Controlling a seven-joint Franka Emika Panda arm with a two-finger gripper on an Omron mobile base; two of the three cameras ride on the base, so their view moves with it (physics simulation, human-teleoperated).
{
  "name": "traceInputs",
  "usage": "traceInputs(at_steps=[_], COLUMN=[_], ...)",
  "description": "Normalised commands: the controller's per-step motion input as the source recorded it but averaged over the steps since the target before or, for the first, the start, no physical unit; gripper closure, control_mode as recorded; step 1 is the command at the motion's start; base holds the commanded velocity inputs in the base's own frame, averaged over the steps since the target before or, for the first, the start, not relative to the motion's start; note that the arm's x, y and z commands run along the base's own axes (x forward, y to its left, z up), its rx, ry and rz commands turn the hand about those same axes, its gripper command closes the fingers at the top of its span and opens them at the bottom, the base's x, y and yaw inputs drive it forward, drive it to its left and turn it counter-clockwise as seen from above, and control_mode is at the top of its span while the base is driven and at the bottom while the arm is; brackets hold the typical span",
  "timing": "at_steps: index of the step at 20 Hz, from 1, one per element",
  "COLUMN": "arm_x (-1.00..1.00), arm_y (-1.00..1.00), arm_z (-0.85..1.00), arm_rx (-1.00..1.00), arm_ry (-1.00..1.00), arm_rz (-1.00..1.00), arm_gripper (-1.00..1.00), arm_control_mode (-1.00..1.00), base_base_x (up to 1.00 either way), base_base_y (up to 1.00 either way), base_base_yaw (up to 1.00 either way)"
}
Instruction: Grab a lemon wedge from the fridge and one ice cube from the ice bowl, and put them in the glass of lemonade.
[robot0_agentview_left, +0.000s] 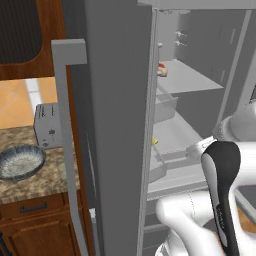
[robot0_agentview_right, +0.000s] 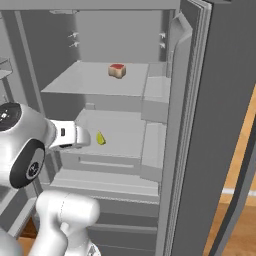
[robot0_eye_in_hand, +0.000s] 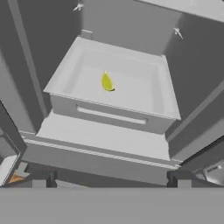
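Observation:
The fridge (robot0_agentview_left: 117, 125) stands with its doors open. A yellow lemon wedge (robot0_eye_in_hand: 107, 82) lies in a shallow white drawer (robot0_eye_in_hand: 144, 74) on the middle level, also seen as the wedge (robot0_agentview_right: 100, 138) and as a small yellow spot (robot0_agentview_left: 155, 141). My gripper (robot0_eye_in_hand: 110, 178) is open and empty, its fingertips (robot0_eye_in_hand: 43, 178) wide apart, hovering in front of and above the drawer, short of the wedge. The ice bowl (robot0_agentview_left: 20, 161), grey and speckled inside, sits on the counter left of the fridge. The glass of lemonade is out of view.
A boxy grey toaster (robot0_agentview_left: 48, 125) stands behind the bowl on the granite counter (robot0_agentview_left: 45, 182). A small red-topped block (robot0_agentview_right: 117, 70) rests on the upper fridge shelf. The left fridge door (robot0_agentview_left: 75, 140) and the right door (robot0_agentview_right: 200, 125) flank the opening.

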Motion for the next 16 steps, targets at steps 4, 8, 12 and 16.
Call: traceInputs(at_steps=[4, 8, 12, 16], arm_x=[0.63, 0.65, 0.59, 0.52], arm_y=[0.00, 0.00, 0.00, 0.10], arm_z=[-0.45, -0.41, -0.36, -0.49], arm_rx=[0.07, 0.15, 0.22, 0.06], arm_ry=[0.09, 0.08, 0.01, 0.00], arm_rz=[0.00, 0.00, 0.00, 0.00], arm_gripper=[-1.00, -1.00, -1.00, -1.00], arm_control_mode=[-1.00, -1.00, -1.00, -1.00], base_base_x=[0.00, 0.00, 0.00, 0.00], base_base_y=[0.00, 0.00, 0.00, 0.00], base_base_yaw=[0.00, 0.00, 0.00, 0.00])
